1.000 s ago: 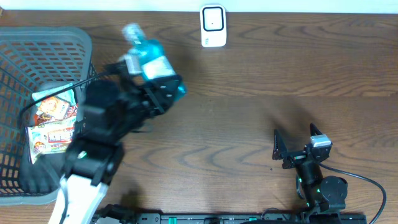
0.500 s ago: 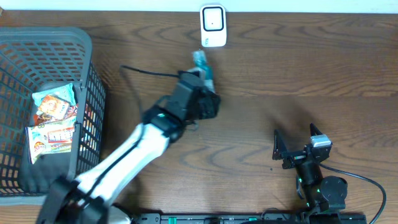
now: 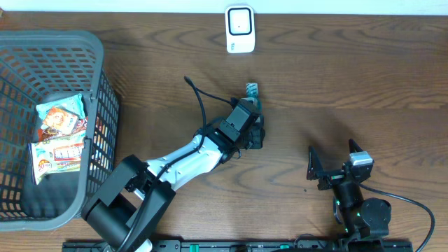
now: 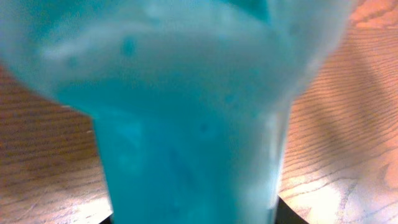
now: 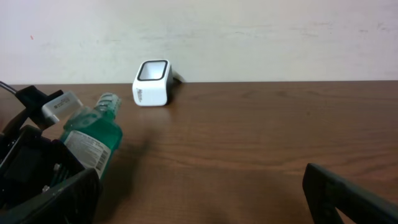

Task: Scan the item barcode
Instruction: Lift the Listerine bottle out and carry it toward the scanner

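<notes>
The grey basket (image 3: 102,105) on the left of the table (image 3: 364,77) holds a few colourful snack packets (image 3: 59,140); their writing is too small to read. The teal bottle (image 3: 251,90) is near the middle of the table, below the white scanner (image 3: 239,29), and the left gripper (image 3: 250,117) is closed around its body. The right wrist view shows a white label with fine print on the bottle, not readable, which the overhead view hides. The left wrist view shows blurred teal with the table top at both sides. The right gripper (image 3: 332,163) rests well apart with its jaws wide and holds nothing.
</notes>
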`<state>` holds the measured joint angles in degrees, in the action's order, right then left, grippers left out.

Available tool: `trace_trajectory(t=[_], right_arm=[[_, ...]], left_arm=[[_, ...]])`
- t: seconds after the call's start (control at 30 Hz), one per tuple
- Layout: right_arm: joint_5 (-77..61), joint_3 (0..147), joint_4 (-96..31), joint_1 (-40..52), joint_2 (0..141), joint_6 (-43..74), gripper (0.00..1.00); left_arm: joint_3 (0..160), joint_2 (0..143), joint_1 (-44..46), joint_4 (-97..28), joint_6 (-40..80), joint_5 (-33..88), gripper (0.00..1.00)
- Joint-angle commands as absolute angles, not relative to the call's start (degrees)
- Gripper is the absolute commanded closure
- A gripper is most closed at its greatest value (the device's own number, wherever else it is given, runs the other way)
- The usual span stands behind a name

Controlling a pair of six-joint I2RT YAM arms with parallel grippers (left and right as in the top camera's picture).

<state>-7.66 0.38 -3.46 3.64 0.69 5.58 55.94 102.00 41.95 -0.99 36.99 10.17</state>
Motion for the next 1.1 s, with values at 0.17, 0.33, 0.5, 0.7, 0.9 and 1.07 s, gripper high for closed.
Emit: trace_trajectory(t=[0.17, 0.33, 0.5, 0.7, 0.9, 1.07], right_arm=[[-7.2, 0.3, -3.7, 4.1, 0.4, 5.1, 0.01], [-7.2, 0.3, -3.7, 4.1, 0.4, 5.1, 0.01], [-7.2, 0.3, -3.7, 4.1, 0.4, 5.1, 0.01], [-7.2, 0.3, -3.7, 4.1, 0.4, 5.1, 0.01], [-7.2, 0.3, -3.7, 4.1, 0.4, 5.1, 0.01], [-7.2, 0.3, -3.7, 4.1, 0.4, 5.1, 0.01]], left_arm=[[57.3, 101.6, 41.9, -1.6, 33.2, 5.7, 0.89], [56.8, 102.8, 41.9, -1.9, 33.2, 3.3, 0.89], [55.6, 103.3, 41.9, -2.0, 33.2, 2.9, 0.89], [55.6, 103.4, 41.9, -2.5, 33.2, 1.9, 0.88], [55.6, 103.4, 41.9, -2.5, 33.2, 1.9, 0.88], [55.6, 103.7, 42.2, -2.6, 33.3, 1.9, 0.73]])
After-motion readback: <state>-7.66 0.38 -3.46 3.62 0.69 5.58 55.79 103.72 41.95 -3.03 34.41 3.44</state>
